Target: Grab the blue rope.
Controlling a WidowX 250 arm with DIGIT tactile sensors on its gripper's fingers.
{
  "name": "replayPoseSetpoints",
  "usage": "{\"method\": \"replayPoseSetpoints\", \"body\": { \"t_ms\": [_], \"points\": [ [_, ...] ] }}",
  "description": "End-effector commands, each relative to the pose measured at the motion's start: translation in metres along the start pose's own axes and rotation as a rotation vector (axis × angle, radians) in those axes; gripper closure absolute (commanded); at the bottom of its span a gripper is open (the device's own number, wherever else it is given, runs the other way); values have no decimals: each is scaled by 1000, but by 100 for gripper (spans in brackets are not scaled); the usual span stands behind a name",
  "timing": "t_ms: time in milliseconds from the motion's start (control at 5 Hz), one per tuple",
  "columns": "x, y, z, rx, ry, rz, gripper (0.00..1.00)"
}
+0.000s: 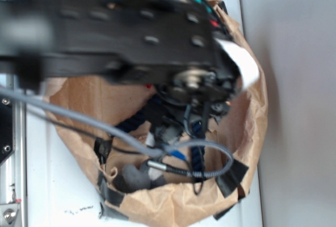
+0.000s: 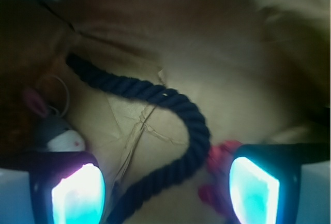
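The blue rope (image 2: 155,93) is a thick dark navy twisted cord lying in an S-curve on the brown paper floor of the bag. Its lower stretch runs between my two glowing cyan fingers (image 2: 77,193). My gripper (image 2: 165,195) is open and straddles the rope just above it, and the jaws do not touch it. In the exterior view the black arm reaches down into the paper bag (image 1: 254,127). There the gripper (image 1: 181,130) is blurred, and bits of the rope (image 1: 197,156) show beside it.
A pink object (image 2: 220,154) lies against the right finger. A small grey and white thing (image 2: 62,138) sits by the left finger. The crumpled bag walls close in all round. Grey robot cables (image 1: 79,117) loop across the bag's opening. Black tape (image 1: 233,177) patches the rim.
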State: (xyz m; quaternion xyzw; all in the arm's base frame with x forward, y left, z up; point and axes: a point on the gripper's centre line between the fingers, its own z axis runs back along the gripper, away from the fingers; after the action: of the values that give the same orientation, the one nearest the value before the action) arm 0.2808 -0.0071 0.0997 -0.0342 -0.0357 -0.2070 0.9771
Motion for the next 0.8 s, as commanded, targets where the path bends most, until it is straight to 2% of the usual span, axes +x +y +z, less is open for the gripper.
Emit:
{"method": "replayPoseSetpoints", "body": {
  "t_ms": [0, 200, 400, 600],
  "points": [
    [42, -6, -8, 4, -133, -142, 0],
    [39, -24, -33, 33, -156, -212, 0],
    [32, -39, -56, 2, -106, -255, 0],
    [31, -41, -70, 25, -79, -247, 0]
  ]
}}
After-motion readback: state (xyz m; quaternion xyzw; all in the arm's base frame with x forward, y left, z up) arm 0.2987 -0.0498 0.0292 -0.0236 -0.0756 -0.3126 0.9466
